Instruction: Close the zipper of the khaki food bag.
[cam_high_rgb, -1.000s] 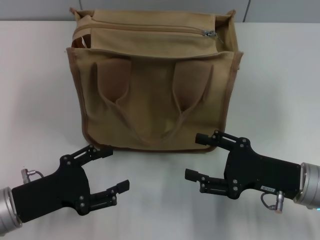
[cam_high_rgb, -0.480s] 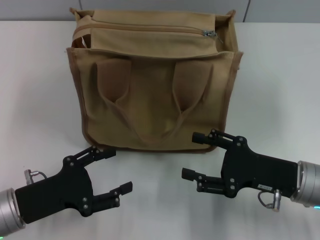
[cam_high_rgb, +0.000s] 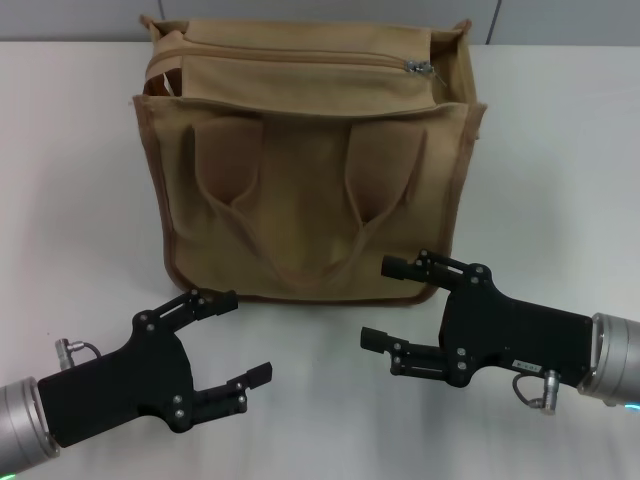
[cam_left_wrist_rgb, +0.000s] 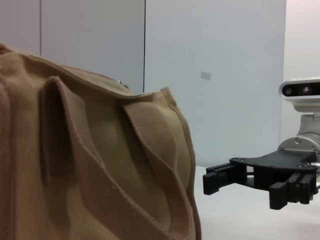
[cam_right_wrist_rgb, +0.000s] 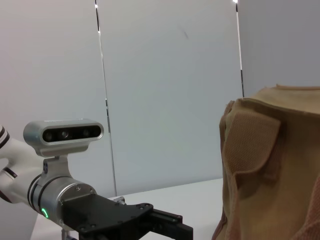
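Observation:
The khaki food bag (cam_high_rgb: 300, 190) stands upright at the middle of the white table, one looped handle hanging down the front. The zipper (cam_high_rgb: 300, 56) runs across its top panel, with the silver slider (cam_high_rgb: 420, 68) near the right end. My left gripper (cam_high_rgb: 240, 337) is open and empty in front of the bag's lower left corner. My right gripper (cam_high_rgb: 380, 302) is open and empty, its upper finger close to the bag's lower right corner. The left wrist view shows the bag (cam_left_wrist_rgb: 90, 165) and the right gripper (cam_left_wrist_rgb: 240, 190). The right wrist view shows the bag (cam_right_wrist_rgb: 270, 170) and the left gripper (cam_right_wrist_rgb: 155, 222).
The white table (cam_high_rgb: 70, 180) extends on both sides of the bag. A grey wall (cam_high_rgb: 560, 20) rises behind the table's far edge. The left arm's wrist camera (cam_right_wrist_rgb: 64, 132) shows in the right wrist view.
Both grippers have crept inward and toward the bag: the left one to the right, the right one to the left and slightly up. The bag has not moved.

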